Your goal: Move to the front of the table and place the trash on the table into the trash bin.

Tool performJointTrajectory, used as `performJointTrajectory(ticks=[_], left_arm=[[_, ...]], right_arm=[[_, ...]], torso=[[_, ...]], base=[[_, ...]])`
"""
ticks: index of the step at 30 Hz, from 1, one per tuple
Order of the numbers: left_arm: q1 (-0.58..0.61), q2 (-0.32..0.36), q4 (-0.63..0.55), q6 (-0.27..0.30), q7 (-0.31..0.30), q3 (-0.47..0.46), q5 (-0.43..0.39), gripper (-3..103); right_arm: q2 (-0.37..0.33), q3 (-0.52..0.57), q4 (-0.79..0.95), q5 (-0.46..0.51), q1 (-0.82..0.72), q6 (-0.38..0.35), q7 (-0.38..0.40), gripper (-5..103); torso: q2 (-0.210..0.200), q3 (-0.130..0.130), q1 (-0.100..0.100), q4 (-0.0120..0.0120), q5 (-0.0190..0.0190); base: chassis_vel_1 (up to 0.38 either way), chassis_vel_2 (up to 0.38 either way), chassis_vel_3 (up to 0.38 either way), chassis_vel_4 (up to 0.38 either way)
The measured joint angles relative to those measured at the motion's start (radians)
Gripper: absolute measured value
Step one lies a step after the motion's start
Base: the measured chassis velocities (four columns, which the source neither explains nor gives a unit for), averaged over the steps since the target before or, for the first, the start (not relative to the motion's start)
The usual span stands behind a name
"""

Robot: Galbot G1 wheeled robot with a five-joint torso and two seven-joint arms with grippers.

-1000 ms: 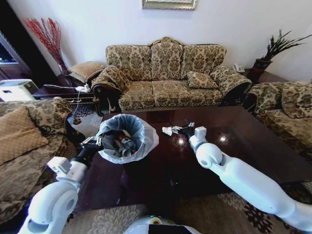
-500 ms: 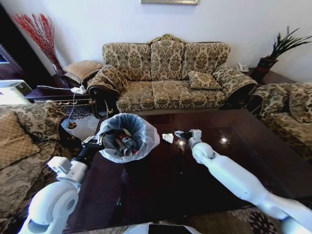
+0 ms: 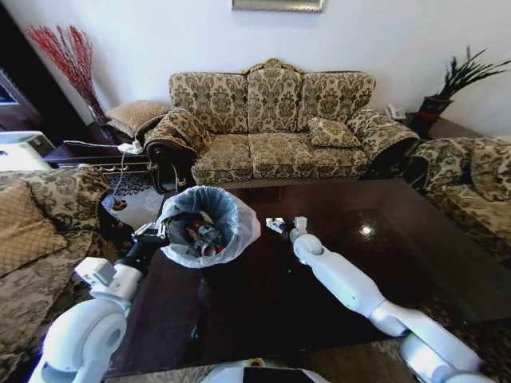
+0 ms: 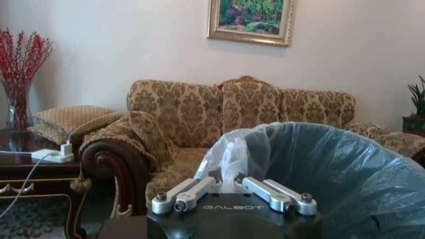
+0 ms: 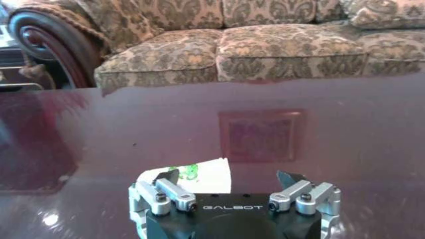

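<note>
Head view: we see the desk point(image 3: 375, 239), dark and glossy, with a sofa point(image 3: 271, 120) behind it and armchairs on both sides. The bin point(image 3: 209, 226) sits at the desk's left far corner, bag puffed over the rim, trash inside it. Left gripper point(image 3: 154, 233) is at the bin's left rim. Right gripper point(image 3: 279, 225) reaches across the desk top to the tissue point(image 3: 273, 224), which lies just right of the bin. The rest of the desk surface to the right is bare and open.

Left wrist view: left gripper point(image 4: 226, 180) is closed narrow on the bag point(image 4: 319, 169) at the bin's rim. Sofa arm and a side table point(image 4: 40, 172) with a charger stand beyond.

Right wrist view: right gripper point(image 5: 229, 178) is spread wide, low over the desk point(image 5: 265, 124). The tissue point(image 5: 202, 177) lies flat by its one finger; we can't tell if they touch. It's a crumpled lump, no clear long axis. Desk's far edge runs in front of the sofa point(image 5: 265, 50).
</note>
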Motion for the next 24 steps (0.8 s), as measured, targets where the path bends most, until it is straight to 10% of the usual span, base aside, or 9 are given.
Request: performJointTrajectory(ticks=[24], left_arm=[[-0.028,0.014,0.024,-0.002,0.002,0.007,0.000,3]], right_arm=[[0.005,0.019,0.025,-0.003,-0.047,0.044,-0.030,28]], torso=[[0.000,0.000,0.000,0.0000,0.0002]], base=[[0.000,0.000,0.000,0.000]])
